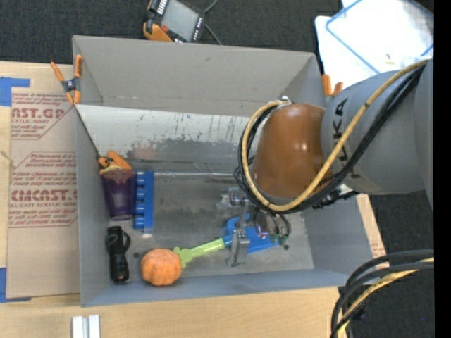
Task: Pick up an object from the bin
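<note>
Just right of the green stem (pixel 201 249) on the orange ball (pixel 161 267), the gripper (pixel 240 248) is down at a small blue plastic piece (pixel 261 243). Whether it pinches anything cannot be told, so the lift apparently remains.

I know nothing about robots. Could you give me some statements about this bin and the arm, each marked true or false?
1. An orange ball lies in the left half of the grey bin. True.
2. The gripper is over the purple cup. False: it is over a blue thing in the right half; the purple cup stands at the left wall.
3. A blue studded block lies right beside the purple cup. True.
4. A black thing lies against the right wall. False: it lies near the left wall, beside the orange ball.
5. A green stick runs from the orange ball toward the gripper. True.
</note>
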### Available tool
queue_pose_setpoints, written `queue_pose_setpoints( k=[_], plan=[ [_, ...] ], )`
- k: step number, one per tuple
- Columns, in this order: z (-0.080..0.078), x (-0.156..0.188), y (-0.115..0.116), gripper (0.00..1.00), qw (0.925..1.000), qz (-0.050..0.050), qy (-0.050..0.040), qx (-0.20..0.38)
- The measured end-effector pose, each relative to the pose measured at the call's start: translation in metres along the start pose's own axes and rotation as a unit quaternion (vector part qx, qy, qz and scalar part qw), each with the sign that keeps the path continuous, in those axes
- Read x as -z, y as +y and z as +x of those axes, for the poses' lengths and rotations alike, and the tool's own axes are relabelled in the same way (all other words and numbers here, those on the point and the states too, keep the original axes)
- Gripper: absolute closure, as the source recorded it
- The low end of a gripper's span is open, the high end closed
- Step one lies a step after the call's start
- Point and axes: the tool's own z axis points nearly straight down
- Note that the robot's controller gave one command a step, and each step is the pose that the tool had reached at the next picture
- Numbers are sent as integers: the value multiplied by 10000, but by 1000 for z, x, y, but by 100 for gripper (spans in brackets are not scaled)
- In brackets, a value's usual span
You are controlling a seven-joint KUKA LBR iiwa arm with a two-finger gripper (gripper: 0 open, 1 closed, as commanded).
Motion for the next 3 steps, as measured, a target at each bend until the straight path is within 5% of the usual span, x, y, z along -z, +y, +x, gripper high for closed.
queue_pose_setpoints(
  k=[3],
  plan=[
    [-1, -24, -15, 0, 10000, -2, -4, -50]
  ],
)
